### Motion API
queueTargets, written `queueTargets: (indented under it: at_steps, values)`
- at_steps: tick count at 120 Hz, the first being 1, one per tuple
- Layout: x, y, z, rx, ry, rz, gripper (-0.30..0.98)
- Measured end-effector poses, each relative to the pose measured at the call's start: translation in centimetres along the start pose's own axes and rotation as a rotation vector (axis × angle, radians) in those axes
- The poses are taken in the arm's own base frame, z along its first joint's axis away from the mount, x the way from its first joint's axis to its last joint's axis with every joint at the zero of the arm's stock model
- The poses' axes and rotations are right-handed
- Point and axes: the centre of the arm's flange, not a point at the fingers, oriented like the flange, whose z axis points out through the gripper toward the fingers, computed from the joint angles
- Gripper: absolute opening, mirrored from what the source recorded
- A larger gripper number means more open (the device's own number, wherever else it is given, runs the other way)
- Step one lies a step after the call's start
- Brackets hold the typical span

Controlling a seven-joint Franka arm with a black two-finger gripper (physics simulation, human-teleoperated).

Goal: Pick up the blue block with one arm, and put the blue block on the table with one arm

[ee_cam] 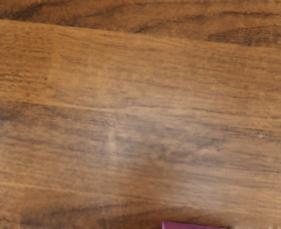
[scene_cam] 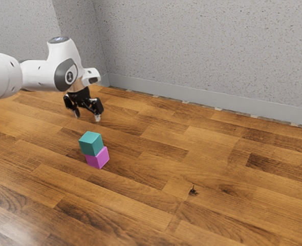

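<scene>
White arm [scene_cam: 2,74] is the nearest to the camera in the exterior view. It comes in from the left edge of that view, and it bends down to the black tool [scene_cam: 87,116]. The tool is open: its two fingers stand well apart from each other, and between them is nothing. They point downward, and they do not touch the blocks.

The blue block [scene_cam: 91,144], whose colour is rather blue-green, rests on top of the purple block [scene_cam: 98,158]. Together they make a small stack of two. The upper one sits a little toward the exterior view's left, so a corner of the lower one's top can be seen beside it. The purple block stands on the wooden floor [scene_cam: 156,169]. In the exterior view, both blocks are nearer to the camera than the tool.

In the wrist view, the floor boards run across with their dark grain, and a purple edge shows at the lower border, with the same colour as the lower block.

On the floor, toward the exterior view's right from the stack, there is a small dark spot [scene_cam: 193,190]. Behind, a pale skirting board [scene_cam: 192,96] goes along the foot of the grey speckled wall [scene_cam: 207,46].
</scene>
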Motion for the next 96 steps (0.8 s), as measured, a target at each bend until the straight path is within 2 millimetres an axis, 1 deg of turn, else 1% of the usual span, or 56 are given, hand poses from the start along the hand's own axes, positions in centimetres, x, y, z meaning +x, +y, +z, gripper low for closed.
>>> queueTargets:
  at_steps: [8,15,23,40,66,80,96]
  values:
    - [-1.2,0.7,0.0,-0.014,-0.026,0.017,0.69]
    - [-2.2,0.8,0.5,-0.023,-0.050,0.025,0.69]
    - [-2.8,0.8,1.0,-0.032,-0.070,0.029,0.69]
    - [-3.1,0.9,1.9,-0.042,-0.092,0.046,0.69]
    - [-3.4,0.9,2.4,-0.052,-0.114,0.114,0.69]
    - [-3.5,1.0,2.2,-0.065,-0.116,0.134,0.69]
    - [-4.3,1.1,2.2,-0.080,-0.128,0.106,0.69]
